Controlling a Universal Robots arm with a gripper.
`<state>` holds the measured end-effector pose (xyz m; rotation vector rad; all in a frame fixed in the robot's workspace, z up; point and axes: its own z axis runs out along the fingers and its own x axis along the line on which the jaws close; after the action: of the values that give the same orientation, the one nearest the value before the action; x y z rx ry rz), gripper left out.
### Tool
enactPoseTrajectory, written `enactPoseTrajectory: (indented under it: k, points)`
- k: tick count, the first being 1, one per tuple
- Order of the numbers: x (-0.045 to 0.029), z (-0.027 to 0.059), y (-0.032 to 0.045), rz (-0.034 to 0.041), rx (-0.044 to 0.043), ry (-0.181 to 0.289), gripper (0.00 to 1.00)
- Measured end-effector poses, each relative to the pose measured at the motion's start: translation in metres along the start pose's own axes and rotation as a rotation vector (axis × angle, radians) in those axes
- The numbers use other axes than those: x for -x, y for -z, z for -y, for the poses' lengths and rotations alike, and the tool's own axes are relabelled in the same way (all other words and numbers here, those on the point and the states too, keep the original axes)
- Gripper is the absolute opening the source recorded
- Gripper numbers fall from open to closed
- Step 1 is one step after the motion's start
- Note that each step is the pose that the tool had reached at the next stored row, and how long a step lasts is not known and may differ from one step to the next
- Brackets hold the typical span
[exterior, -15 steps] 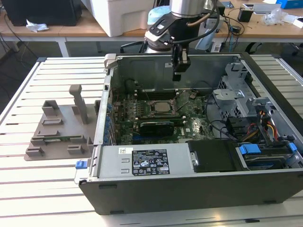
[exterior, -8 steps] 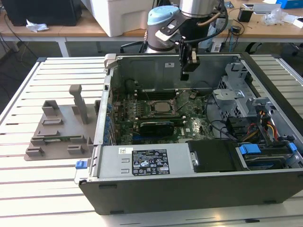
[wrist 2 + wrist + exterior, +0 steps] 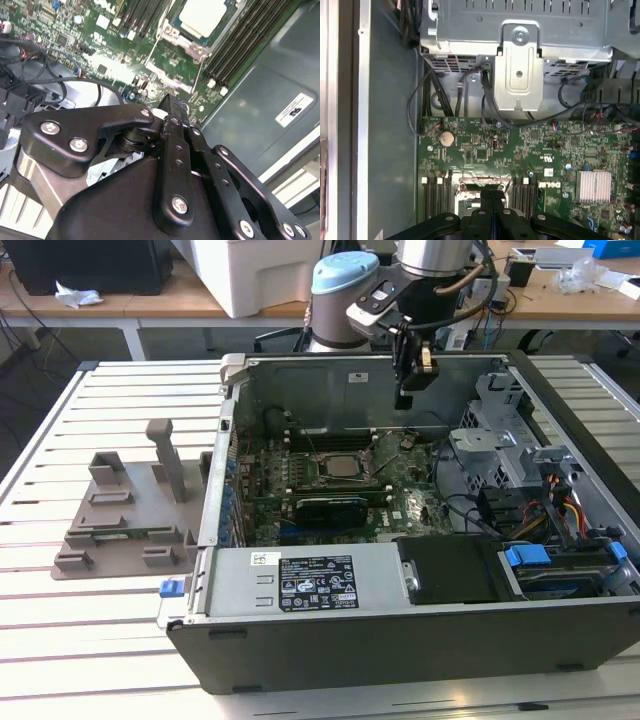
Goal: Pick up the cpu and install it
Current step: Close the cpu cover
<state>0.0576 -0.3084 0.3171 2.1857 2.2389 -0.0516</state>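
Outside the case (image 3: pixel 400 630), on the exterior view's left, lies a grey tray (image 3: pixel 120 520). Inside the case the cpu (image 3: pixel 345 467) sits in its socket. The gripper (image 3: pixel 404 400) hangs over the case's open top, fingers pressed together, holding nothing. I'd keep any move slow and straight, clear of the case's cables (image 3: pixel 440 95). The second wrist view gives the cpu's pale top; the first wrist view gives those cables

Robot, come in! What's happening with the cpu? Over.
Status: gripper shut, empty, above the motherboard. The cpu lies in its socket, apart from gripper. Nothing between them.
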Motion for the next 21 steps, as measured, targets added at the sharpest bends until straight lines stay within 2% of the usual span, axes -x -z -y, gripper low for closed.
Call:
enactPoseTrajectory:
  k: [4, 8, 14, 21]
  points:
    - [-0.0022, -0.0100, -0.0019, 0.0002, -0.0017, 0.000, 0.11]
    - [-0.0050, -0.0170, -0.0132, 0.0004, -0.0049, 0.000, 0.11]
    - [-0.0055, -0.0196, -0.0267, 0.0003, -0.0066, 0.000, 0.11]
    - [-0.0057, -0.0201, -0.0331, 0.0003, -0.0067, 0.000, 0.11]
